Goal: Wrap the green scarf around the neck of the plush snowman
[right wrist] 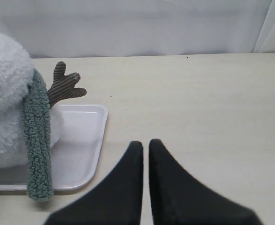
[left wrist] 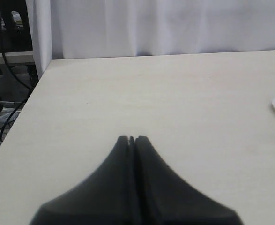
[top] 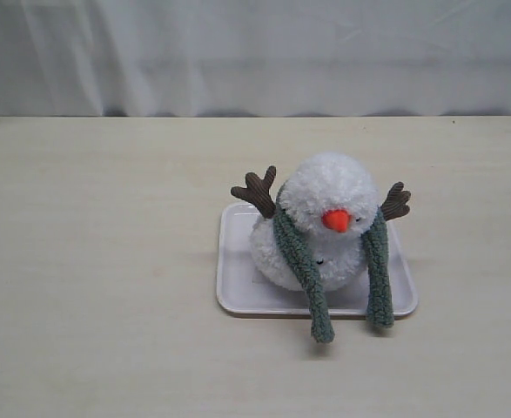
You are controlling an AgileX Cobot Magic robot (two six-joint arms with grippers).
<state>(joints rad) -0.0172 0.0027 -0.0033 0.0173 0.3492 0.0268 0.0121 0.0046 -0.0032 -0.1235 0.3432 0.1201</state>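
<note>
Plush snowman [top: 329, 187] seated upright on a white tray [top: 233, 287], which rests on the pale counter [top: 98, 261] before a white curtain [top: 255, 52]. We see its orange nose [top: 336, 220] pointing toward the exterior camera and slightly down, with one brown twig arm [top: 257, 190] raised on each side of the head. The green scarf [top: 303, 261] passes behind the head, and its two ends hang down the front, one on each side of the nose. Each hanging strip has its long axis running from the shoulder toward the near edge of the tray. The left-hand strip slants a little inward, while the right-hand one hangs nearly straight. Both rounded ends lie over the tray's near rim. The left gripper [left wrist: 131, 138] hovers over bare counter, well apart from the toy, its jaws pressed together and holding nothing. The right gripper [right wrist: 142, 143] is held well above the counter, back from the tray, its jaws drawn to a thin slit and also holding nothing.
</note>
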